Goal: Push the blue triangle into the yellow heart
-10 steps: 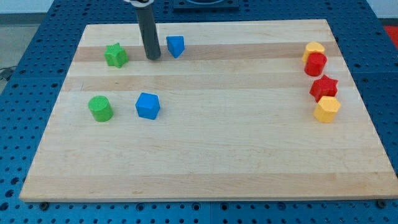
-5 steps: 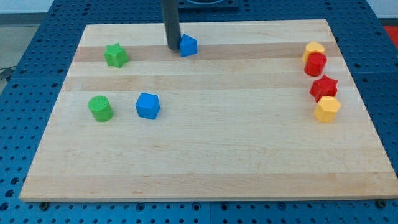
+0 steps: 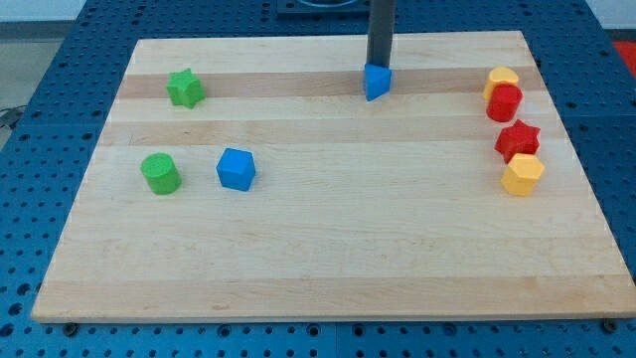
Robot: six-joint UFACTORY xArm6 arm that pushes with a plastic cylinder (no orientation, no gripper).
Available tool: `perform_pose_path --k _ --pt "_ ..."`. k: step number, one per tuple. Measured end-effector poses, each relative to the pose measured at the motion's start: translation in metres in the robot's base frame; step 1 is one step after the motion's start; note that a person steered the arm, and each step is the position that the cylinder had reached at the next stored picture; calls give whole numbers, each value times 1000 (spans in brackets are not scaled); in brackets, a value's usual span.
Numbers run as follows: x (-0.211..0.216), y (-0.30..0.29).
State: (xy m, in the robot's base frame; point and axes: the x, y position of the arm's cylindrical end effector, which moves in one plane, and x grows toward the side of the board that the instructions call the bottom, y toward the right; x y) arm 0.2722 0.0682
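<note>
The blue triangle (image 3: 376,83) lies near the view's top, a little right of centre. My tip (image 3: 379,66) stands right at its top edge, touching or almost touching it. The yellow heart (image 3: 501,78) sits at the view's far right near the top, well to the right of the triangle, with a red cylinder (image 3: 504,102) pressed against its lower side.
A red star (image 3: 517,138) and a yellow hexagon (image 3: 522,174) sit below the red cylinder on the right. A green star (image 3: 184,88), a green cylinder (image 3: 160,173) and a blue cube (image 3: 237,169) lie on the left of the wooden board (image 3: 338,249).
My tip has swept rightward along the top of the board, pushing the blue triangle from the left of centre to the right of centre. The other blocks have not moved.
</note>
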Motion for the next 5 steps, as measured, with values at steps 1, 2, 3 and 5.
perform_pose_path --k 1,2,3,5 --pt "-3 -32" --pt "-4 -62" --pt "3 -79" --pt "28 -49"
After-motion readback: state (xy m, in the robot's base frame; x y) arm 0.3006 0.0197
